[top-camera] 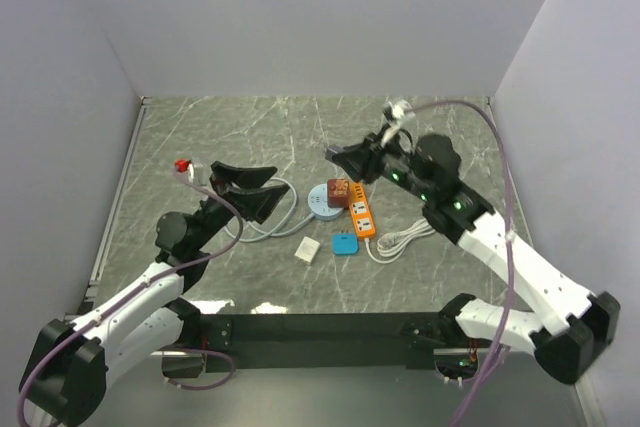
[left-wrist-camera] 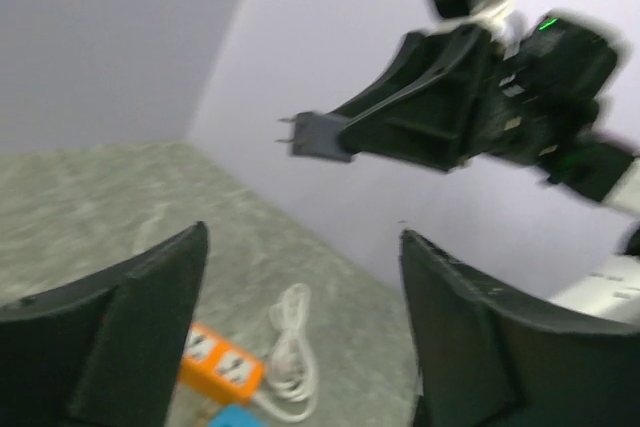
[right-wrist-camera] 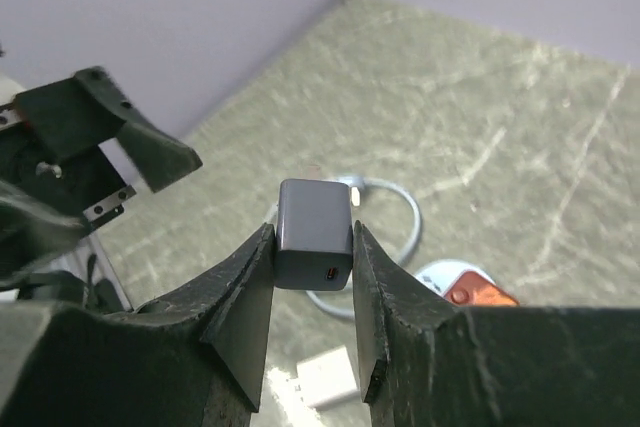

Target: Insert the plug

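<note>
My right gripper (top-camera: 345, 157) is shut on a small grey charger plug (right-wrist-camera: 314, 227) and holds it in the air above the table. In the left wrist view the plug (left-wrist-camera: 320, 135) shows its prongs pointing left. The orange power strip (top-camera: 361, 212) lies on the table below and to the right of it, and also shows in the left wrist view (left-wrist-camera: 222, 367). My left gripper (top-camera: 277, 185) is open and empty, raised left of the strip, with its fingers (left-wrist-camera: 140, 317) wide apart.
A round blue-white socket (top-camera: 320, 202) with a red-brown plug (top-camera: 338, 190) in it sits next to the strip, its grey cable (top-camera: 275, 217) looping left. A white adapter (top-camera: 307, 250), a blue adapter (top-camera: 344, 243) and the strip's coiled white cord (top-camera: 400, 239) lie nearby.
</note>
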